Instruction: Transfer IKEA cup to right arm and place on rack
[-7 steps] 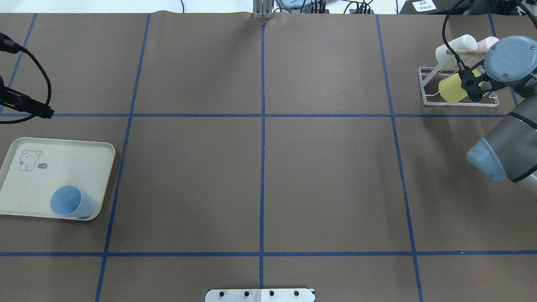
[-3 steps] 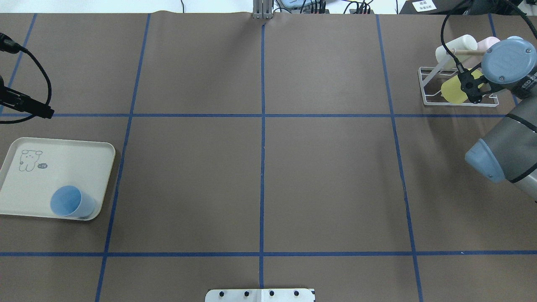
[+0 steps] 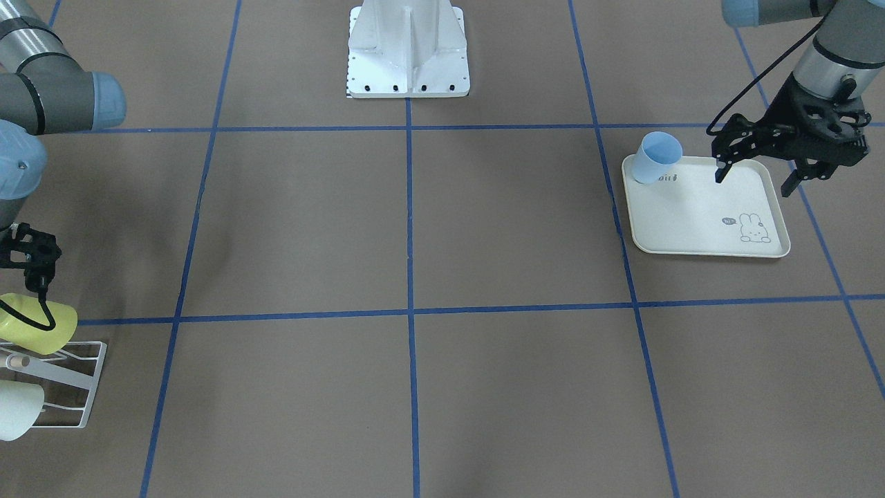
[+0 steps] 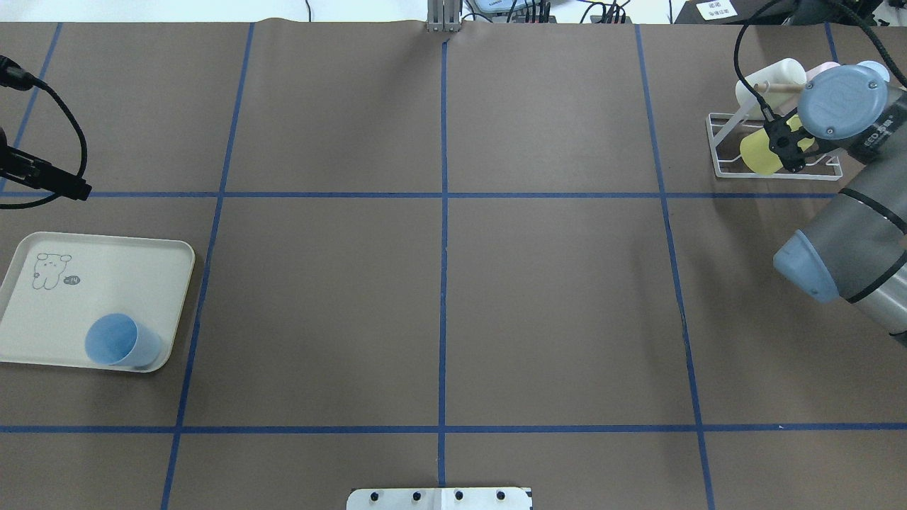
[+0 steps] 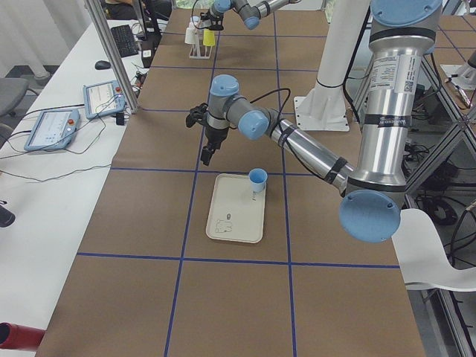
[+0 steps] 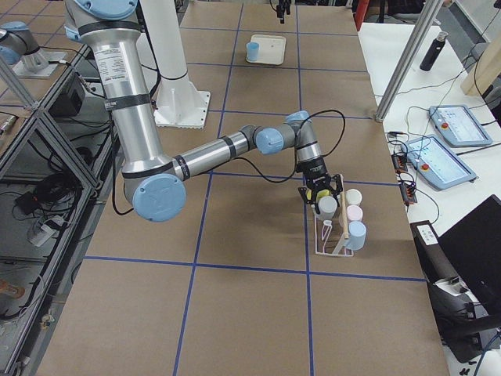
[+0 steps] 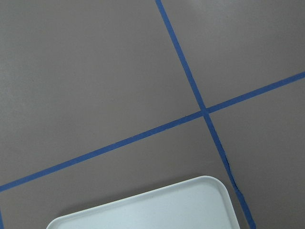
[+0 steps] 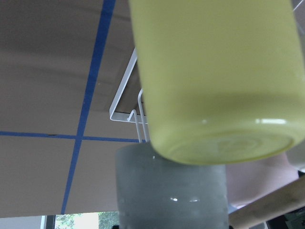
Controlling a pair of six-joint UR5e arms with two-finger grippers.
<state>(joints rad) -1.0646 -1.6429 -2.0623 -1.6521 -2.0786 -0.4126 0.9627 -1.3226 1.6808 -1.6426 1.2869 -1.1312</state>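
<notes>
Some shift: R arm (image 4: 840, 103), yellow cup (image 4: 757, 154)

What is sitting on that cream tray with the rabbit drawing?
Only a light-blue cup, upright, mouth up, near one corner of the tray. The rest is bare except the printed rabbit. The tray surface under the cup is covered.

Cream rabbit-print tray (image 4: 120, 283), brown table (image 4: 553, 304), blue tape lines (image 4: 443, 283)
</notes>
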